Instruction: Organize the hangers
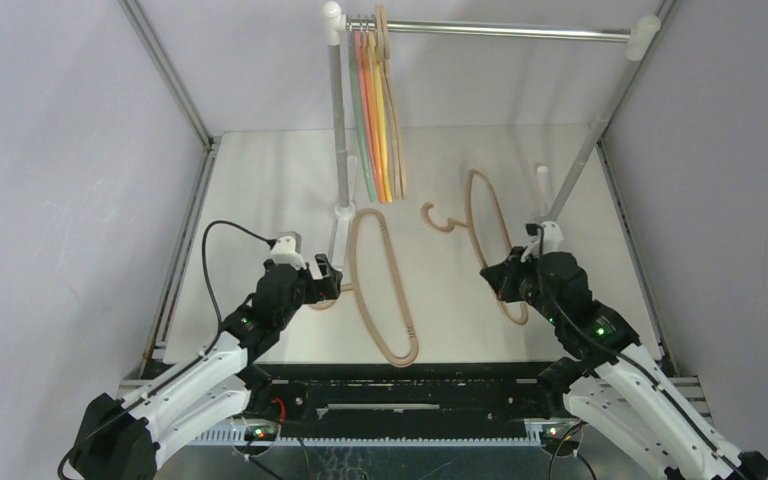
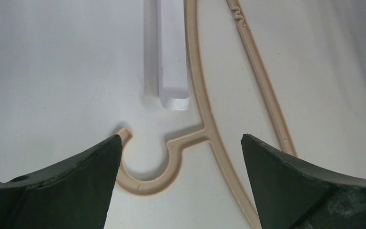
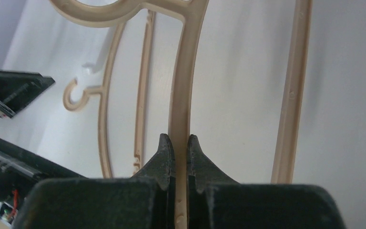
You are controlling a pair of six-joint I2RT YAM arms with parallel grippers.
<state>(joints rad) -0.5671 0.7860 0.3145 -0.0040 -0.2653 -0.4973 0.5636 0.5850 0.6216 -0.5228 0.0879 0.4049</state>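
A beige hanger [image 1: 401, 357] lies flat on the white table left of centre. My left gripper [image 1: 328, 280] is open just above its hook [image 2: 145, 183], and the hook and neck lie between the fingers [image 2: 181, 143]. My right gripper [image 1: 508, 275] is shut on the arm of a second beige hanger [image 1: 440, 219]. In the right wrist view the fingers [image 3: 180, 140] pinch that arm [image 3: 186, 71]. Green, pink, orange, yellow and beige hangers [image 1: 380, 130] hang bunched at the left end of the rail.
The silver rail [image 1: 510, 30] spans the back on white joints, and its left post [image 1: 340, 140] stands just behind my left gripper. A white foot of the stand [image 2: 174, 57] lies on the table beside the left hanger. Metal frame bars and walls edge both sides.
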